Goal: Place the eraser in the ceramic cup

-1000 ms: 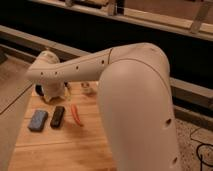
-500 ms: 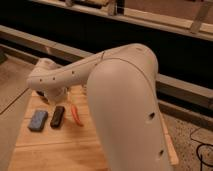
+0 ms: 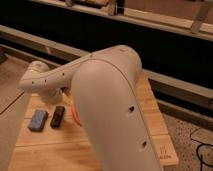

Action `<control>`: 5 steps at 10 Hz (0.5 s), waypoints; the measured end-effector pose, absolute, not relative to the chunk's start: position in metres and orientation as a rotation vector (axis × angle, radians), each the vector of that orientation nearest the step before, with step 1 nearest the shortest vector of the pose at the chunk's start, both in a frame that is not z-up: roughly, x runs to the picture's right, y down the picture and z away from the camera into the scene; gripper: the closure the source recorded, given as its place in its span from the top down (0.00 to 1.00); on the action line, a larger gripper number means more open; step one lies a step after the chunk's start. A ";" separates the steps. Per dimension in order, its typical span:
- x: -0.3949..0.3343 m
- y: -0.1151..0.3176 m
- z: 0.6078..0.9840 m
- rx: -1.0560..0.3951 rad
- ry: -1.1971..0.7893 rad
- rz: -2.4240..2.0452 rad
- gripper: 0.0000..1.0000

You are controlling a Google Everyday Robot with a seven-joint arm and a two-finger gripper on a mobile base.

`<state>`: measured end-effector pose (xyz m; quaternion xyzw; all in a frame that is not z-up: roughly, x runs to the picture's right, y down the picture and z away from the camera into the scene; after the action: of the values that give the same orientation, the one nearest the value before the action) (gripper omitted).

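Eraser (image 3: 58, 116) placement is not showing as done: the black bar is lying flat on the desk (image 3: 45, 150), ungripped. Reading from the left, a blue block (image 3: 38, 120) is sitting near the desk's left edge. The eraser is lying just beside it on its right, roughly parallel to it and separated by a narrow gap. Above and slightly behind the eraser, the tool (image 3: 53, 95) is hanging at the far end of the arm (image 3: 107, 115), not touching the eraser. Whether it is open or closed cannot be told from this view. Just right of the eraser, a thin red-orange item (image 3: 75, 114) is peeking out from behind the arm's bulk. Further right, the arm's large white housing is filling the middle of the view and masking much of the desk behind it. The ceramic cup is not showing anywhere; it is judged to be hidden by the arm, though that cannot be confirmed. Outstanding, by this assessment, are closing on the eraser, lifting it, carrying it to the cup and releasing it inside. No step of the task is appearing complete.
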<state>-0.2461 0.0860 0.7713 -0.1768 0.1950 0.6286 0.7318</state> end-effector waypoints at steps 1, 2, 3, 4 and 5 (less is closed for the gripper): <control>-0.244 0.087 0.776 -0.409 0.439 1.408 0.65; -0.243 0.089 0.780 -0.425 0.450 1.425 0.65; -0.242 0.090 0.783 -0.435 0.457 1.431 0.65; -0.245 0.091 0.785 -0.443 0.457 1.425 0.65; -0.249 0.092 0.786 -0.448 0.453 1.414 0.65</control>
<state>-0.2489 0.0916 0.7858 -0.2022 0.2045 0.6382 0.7141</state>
